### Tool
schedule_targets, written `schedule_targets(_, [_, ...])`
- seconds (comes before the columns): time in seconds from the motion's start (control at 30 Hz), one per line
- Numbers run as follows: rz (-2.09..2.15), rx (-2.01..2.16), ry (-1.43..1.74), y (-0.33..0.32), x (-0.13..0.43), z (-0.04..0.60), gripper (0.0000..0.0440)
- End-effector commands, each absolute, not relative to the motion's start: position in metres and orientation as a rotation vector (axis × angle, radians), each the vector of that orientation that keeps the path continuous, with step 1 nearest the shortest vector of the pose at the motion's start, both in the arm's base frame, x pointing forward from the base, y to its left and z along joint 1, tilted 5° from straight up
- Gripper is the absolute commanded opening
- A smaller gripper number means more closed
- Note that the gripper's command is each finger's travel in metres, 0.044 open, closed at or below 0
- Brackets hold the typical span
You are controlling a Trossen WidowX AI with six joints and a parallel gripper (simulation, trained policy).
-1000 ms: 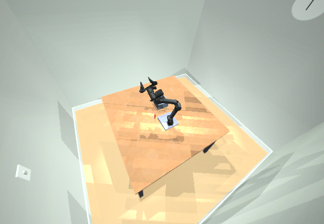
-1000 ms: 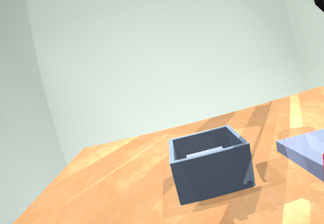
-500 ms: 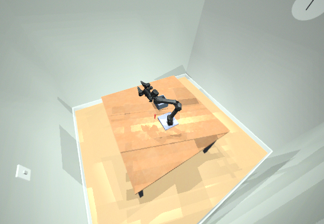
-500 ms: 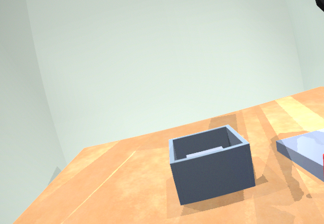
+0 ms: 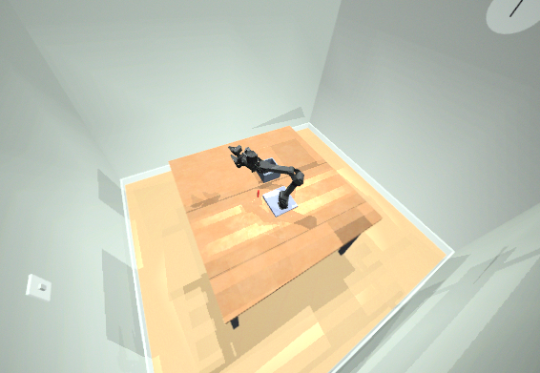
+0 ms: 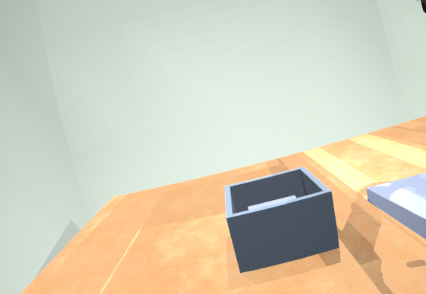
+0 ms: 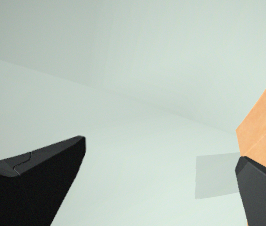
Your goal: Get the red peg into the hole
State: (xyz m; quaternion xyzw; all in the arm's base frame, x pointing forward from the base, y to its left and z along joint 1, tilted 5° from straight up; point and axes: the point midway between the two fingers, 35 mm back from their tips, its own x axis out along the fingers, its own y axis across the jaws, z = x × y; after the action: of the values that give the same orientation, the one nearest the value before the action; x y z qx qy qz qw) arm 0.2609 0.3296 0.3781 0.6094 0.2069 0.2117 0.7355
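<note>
The red peg (image 5: 258,194) shows as a small red mark on the table, just left of the arm's base plate in the top view. Whether it stands or lies is too small to tell. The open box (image 5: 272,176) (image 6: 284,234) stands on the table, with the top of a pale plate (image 6: 272,203) showing inside it; the hole is hidden. My gripper (image 5: 231,154) (image 7: 166,156) is open with nothing between its fingers. It is raised beyond the box, away from the peg, with the wrist view facing the walls. The peg is not visible in the wrist view.
The arm's pale base plate (image 5: 277,211) (image 6: 404,195) lies near the box. The forearm passes over the box in the top view. The wooden table (image 5: 210,178) (image 6: 181,246) has its far edge near the raised gripper, with walls beyond.
</note>
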Motion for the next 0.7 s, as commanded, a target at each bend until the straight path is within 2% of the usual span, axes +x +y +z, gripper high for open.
schedule_targets(0.0, [0.41,1.237,0.533,0.322,0.264,0.344,0.044])
schedule_targets(0.33, [0.223,1.011,0.762,0.287,0.26,0.256,0.044])
schedule_targets(0.67, [-0.009,0.841,1.003,0.233,0.233,0.184,0.044])
